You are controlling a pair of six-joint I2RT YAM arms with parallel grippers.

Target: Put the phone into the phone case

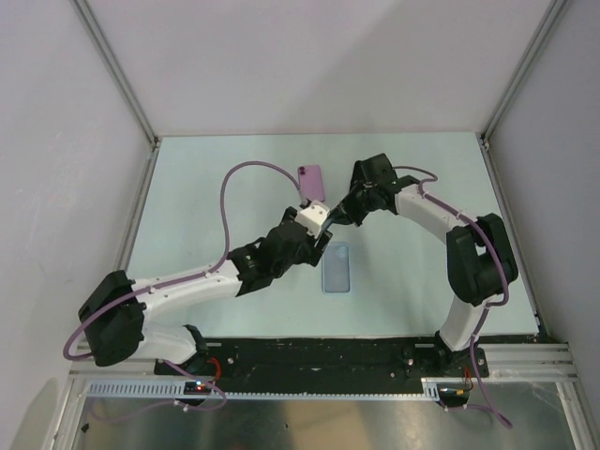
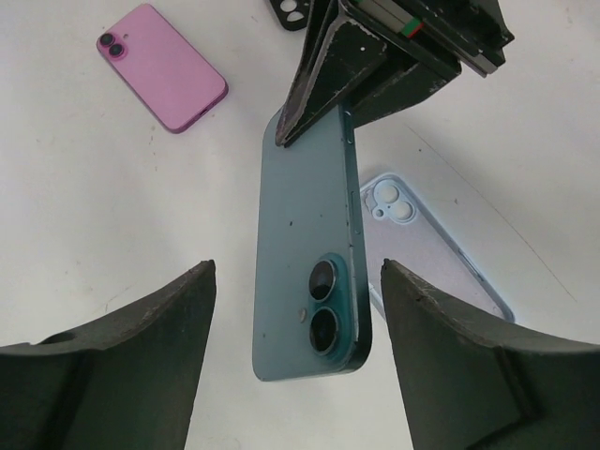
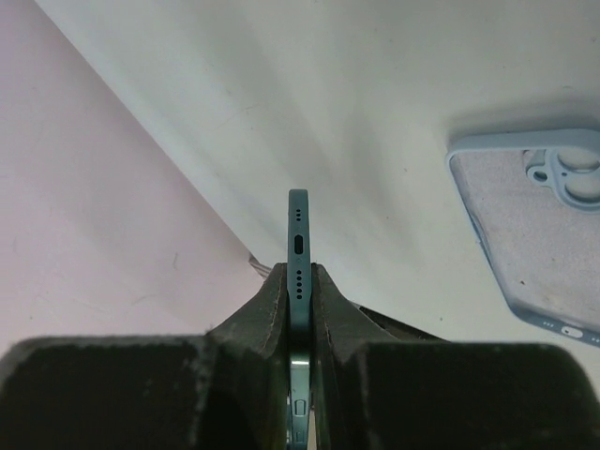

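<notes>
A teal phone (image 2: 305,262) hangs above the table, camera end toward my left wrist. My right gripper (image 3: 298,267) is shut on its port end (image 3: 298,230), edge-on between the pads. My left gripper (image 2: 297,267) is open. Its two fingers (image 2: 159,347) stand either side of the phone's camera end with a gap on both sides. The light blue phone case (image 2: 427,258) lies open side up on the table under and to the right of the phone. From above, the case (image 1: 337,267) lies just in front of both grippers, left (image 1: 323,225) and right (image 1: 343,212).
A pink phone (image 1: 312,182) lies face down on the table behind the grippers, also in the left wrist view (image 2: 161,66). Part of a black case (image 2: 292,13) shows at the top edge. Walls close the table at the back and both sides.
</notes>
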